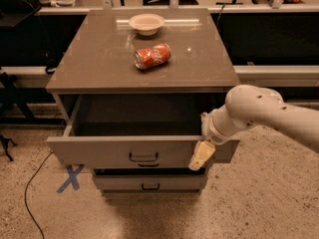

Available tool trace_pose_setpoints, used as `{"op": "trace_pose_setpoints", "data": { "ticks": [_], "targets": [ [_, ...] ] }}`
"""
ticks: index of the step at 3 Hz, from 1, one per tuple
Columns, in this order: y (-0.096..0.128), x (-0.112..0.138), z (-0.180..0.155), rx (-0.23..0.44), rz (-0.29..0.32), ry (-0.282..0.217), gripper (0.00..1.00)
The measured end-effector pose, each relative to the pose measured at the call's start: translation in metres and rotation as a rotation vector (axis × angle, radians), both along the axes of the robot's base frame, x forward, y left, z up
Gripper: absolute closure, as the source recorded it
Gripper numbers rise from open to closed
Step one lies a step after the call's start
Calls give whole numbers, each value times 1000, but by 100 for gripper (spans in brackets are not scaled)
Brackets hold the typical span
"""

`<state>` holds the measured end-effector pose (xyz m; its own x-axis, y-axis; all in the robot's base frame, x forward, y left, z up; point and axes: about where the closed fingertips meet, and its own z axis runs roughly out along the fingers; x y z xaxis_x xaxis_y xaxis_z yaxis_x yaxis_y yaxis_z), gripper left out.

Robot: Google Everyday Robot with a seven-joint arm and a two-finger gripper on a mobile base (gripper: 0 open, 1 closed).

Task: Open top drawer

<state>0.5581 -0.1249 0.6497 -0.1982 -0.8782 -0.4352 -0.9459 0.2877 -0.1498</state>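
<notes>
The top drawer [99, 152] of the grey-brown cabinet stands pulled out, and its deep box shows empty and dark inside. Its small black bar handle [143, 157] is at the centre of the flat front panel. My gripper [201, 156] is at the right end of the drawer front, right of the handle, overlapping the panel's upper edge. The white arm [259, 111] reaches in from the right.
An orange soda can [152, 56] lies on its side on the cabinet top [99, 68], with a white bowl [146, 23] behind it. A lower drawer [149, 182] sits shut below. A blue X [71, 178] and a black cable [30, 193] are on the floor at left.
</notes>
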Motion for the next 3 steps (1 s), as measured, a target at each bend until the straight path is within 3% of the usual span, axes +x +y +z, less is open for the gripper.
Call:
{"op": "trace_pose_setpoints", "data": {
  "ticks": [1,3],
  "targets": [
    [-6,-8,11,-40,67,-27,0],
    [-19,-9,2,-7,165,-2,0]
  ]
}}
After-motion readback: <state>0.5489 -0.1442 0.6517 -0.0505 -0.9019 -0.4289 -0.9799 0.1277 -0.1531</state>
